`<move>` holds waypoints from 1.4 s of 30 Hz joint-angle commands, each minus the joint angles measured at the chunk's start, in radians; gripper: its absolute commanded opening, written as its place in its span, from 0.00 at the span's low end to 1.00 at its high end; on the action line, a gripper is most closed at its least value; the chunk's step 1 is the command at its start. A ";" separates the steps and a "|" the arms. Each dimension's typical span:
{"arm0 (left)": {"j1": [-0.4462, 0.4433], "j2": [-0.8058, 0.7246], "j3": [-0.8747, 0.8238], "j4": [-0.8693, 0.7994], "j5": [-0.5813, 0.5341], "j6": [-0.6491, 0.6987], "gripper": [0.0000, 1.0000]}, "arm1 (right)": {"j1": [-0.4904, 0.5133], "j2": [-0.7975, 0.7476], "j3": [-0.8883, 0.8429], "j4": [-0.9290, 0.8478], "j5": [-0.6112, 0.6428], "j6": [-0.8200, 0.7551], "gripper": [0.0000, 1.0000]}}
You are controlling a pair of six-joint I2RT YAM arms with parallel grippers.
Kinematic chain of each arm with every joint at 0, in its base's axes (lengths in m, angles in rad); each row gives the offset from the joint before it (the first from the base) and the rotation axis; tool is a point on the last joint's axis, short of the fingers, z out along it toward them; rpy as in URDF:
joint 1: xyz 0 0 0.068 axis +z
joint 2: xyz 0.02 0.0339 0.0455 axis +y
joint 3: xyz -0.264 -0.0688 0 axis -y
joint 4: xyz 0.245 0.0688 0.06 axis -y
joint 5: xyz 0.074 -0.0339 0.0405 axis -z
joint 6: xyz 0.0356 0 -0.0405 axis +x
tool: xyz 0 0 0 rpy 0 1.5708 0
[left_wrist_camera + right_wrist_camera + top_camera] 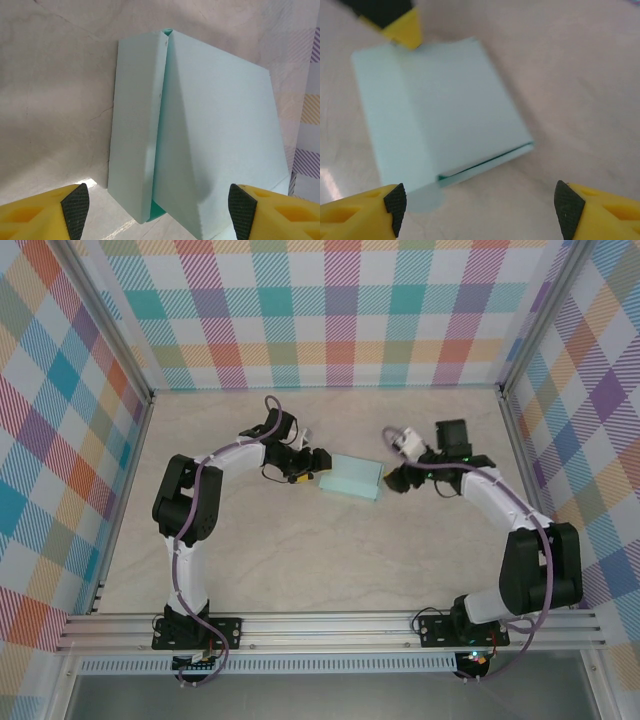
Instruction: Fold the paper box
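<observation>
The paper box (352,478) is a pale mint shallow rectangle lying flat on the table between both arms. In the left wrist view the paper box (200,130) shows two top panels meeting along a slightly gaping seam. My left gripper (318,462) is at its left end, open, with the box's near end between the black pads (75,207) but not touched. In the right wrist view the paper box (450,115) lies ahead, with a thin dark slit along its near edge. My right gripper (392,478) is open just off its right end, with nothing between its fingers.
The pale marble-patterned table (300,570) is walled by checked panels (330,310) at the back and both sides. A metal rail (330,625) carrying the arm bases runs along the near edge. The left gripper's yellow fingertip (405,27) shows beyond the box.
</observation>
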 commanded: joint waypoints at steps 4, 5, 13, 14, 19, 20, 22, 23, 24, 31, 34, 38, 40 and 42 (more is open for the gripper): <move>0.001 0.035 0.052 -0.069 -0.036 0.047 0.75 | -0.052 0.085 0.088 0.018 -0.078 0.671 0.75; 0.001 0.042 0.058 -0.077 -0.046 0.052 0.75 | -0.060 0.122 0.125 -0.034 -0.083 0.732 0.75; -0.002 0.084 0.066 -0.111 -0.087 0.086 0.67 | -0.079 0.422 0.330 -0.268 -0.170 0.873 0.70; -0.002 0.087 0.063 -0.112 -0.085 0.089 0.66 | -0.078 0.452 0.353 -0.297 -0.187 0.882 0.70; -0.003 0.090 0.041 -0.091 -0.072 0.086 0.63 | -0.078 0.541 0.368 -0.299 -0.282 0.898 0.69; -0.004 0.093 0.038 -0.087 -0.070 0.084 0.63 | -0.078 0.559 0.367 -0.293 -0.318 0.895 0.69; -0.004 0.099 0.035 -0.081 -0.067 0.082 0.61 | -0.077 0.585 0.371 -0.279 -0.377 0.891 0.68; -0.002 0.100 0.031 -0.076 -0.064 0.080 0.60 | -0.077 0.594 0.363 -0.257 -0.408 0.899 0.68; -0.002 0.104 0.029 -0.072 -0.059 0.079 0.59 | -0.077 0.601 0.359 -0.245 -0.426 0.906 0.68; 0.003 0.127 0.016 -0.041 0.006 0.060 0.47 | -0.077 0.642 0.332 -0.184 -0.495 0.950 0.69; 0.013 0.127 -0.006 -0.013 0.020 0.040 0.41 | -0.077 0.642 0.313 -0.136 -0.541 0.970 0.69; 0.039 0.127 -0.036 0.022 0.041 0.018 0.38 | -0.083 0.627 0.296 -0.109 -0.545 0.979 0.70; 0.050 0.125 -0.048 0.032 0.048 0.019 0.38 | -0.090 0.621 0.289 -0.097 -0.543 0.988 0.70; 0.060 0.121 -0.065 0.050 0.061 0.018 0.37 | -0.098 0.615 0.282 -0.081 -0.547 0.995 0.71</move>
